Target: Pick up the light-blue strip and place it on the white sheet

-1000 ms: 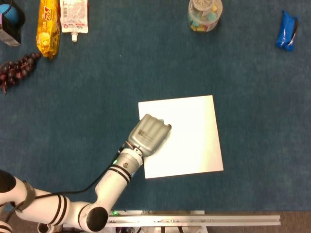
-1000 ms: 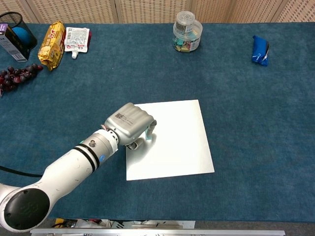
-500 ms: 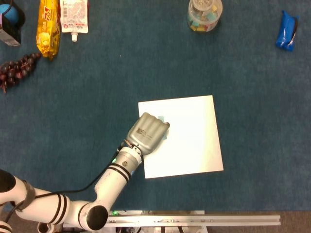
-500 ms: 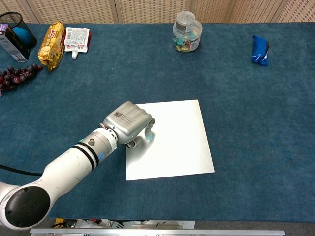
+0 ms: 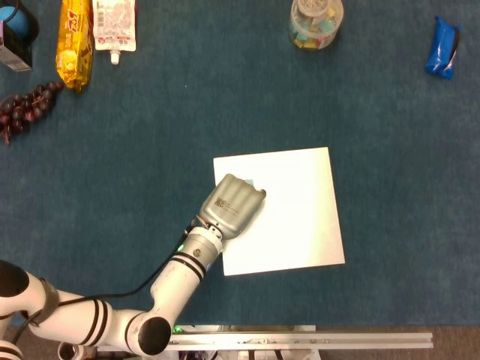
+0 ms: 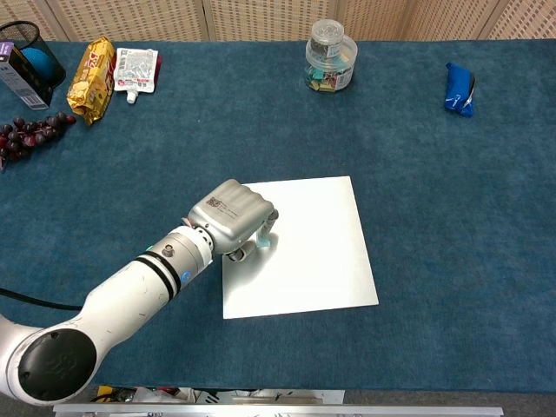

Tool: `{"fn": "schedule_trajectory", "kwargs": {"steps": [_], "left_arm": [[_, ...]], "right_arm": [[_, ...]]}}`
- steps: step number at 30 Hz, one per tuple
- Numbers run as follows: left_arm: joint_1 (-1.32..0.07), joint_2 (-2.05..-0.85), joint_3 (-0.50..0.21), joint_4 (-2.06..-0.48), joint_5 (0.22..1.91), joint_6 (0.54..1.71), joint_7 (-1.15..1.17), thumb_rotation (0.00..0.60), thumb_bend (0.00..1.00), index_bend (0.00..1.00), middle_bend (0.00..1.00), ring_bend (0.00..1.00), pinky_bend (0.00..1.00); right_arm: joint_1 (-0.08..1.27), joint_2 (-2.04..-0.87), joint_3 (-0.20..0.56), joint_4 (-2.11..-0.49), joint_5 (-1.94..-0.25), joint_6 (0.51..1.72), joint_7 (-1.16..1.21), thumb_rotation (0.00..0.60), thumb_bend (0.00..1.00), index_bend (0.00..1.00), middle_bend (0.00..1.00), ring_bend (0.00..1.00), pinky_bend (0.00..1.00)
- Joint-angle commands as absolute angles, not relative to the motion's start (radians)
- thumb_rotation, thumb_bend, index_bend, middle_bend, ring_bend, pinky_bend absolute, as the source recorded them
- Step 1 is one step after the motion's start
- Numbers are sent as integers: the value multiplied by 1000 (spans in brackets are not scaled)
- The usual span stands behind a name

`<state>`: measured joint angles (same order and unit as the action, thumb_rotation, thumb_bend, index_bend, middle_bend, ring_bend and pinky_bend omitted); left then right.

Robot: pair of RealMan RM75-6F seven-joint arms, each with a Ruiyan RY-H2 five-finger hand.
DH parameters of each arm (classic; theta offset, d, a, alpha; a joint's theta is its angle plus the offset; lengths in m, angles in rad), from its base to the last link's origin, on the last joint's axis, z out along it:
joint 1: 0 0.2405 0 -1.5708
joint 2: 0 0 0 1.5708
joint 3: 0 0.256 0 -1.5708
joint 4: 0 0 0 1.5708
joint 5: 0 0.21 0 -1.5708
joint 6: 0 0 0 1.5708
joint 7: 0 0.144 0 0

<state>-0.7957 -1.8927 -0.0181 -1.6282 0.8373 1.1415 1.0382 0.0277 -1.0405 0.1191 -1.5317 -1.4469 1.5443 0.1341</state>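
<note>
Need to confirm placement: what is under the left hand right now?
The white sheet lies under the left hand. A light-blue strip peeks out at its fingertips; the rest is covered.

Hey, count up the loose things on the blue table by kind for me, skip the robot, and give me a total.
Snack packs: 3, yellow pack, white pouch, blue pack
Containers: 2, clear jar, black cup
Fruit: 1, grapes
Paper: 1, white sheet
Strips: 1, light-blue strip, mostly hidden under the left hand
Boxes: 1, purple-and-white box
Total: 9
</note>
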Motion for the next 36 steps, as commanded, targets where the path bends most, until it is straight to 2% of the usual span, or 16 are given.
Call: {"fn": "schedule_trajectory", "kwargs": {"steps": [1,27,36], "left_arm": [[-797,-1895,-17,-1625,832,1141,1044,600,378,448,895,1000,1000],[-807,-1917,-26,-1622,825,1154,1058,600,378,444,893,1000,1000],[-804,-1890,-29,-1644,827,1170,1059,600,378,443,893,1000,1000]], "right_arm": [[27,-1041,119,-1531,-1447,1545,135,600,231,513,596,692,694],[20,-1040,119,-1525,-1444,1545,143,600,230,513,596,692,694],[19,-1040,122,-1524,-1445,1550,147,600,231,513,596,695,694]]}}
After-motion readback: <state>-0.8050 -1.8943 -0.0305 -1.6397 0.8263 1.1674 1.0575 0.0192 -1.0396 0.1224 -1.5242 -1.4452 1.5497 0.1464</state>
